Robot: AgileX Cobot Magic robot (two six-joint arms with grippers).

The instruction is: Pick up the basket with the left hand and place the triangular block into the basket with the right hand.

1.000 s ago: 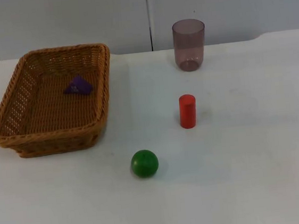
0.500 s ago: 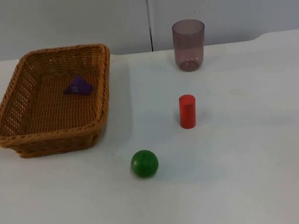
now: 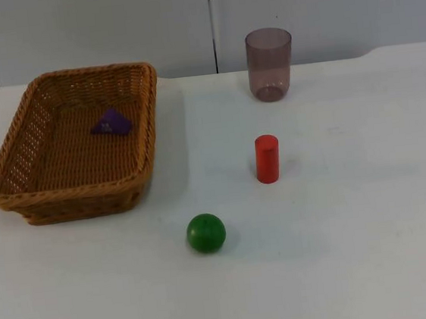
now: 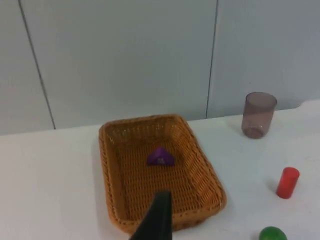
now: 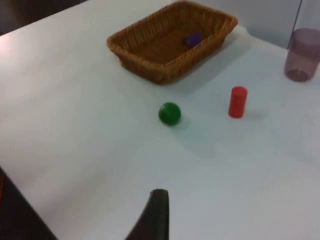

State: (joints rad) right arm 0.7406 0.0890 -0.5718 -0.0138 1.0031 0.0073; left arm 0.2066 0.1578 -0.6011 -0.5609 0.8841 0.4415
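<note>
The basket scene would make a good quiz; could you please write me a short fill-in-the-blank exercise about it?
1. The purple triangular block lies inside the ____.
2. The basket stands on the white ____.
3. Between the green ball and the translucent cup stands a red ____.
4. The ball's colour is ____.

Missing words: basket; table; cylinder; green
</note>
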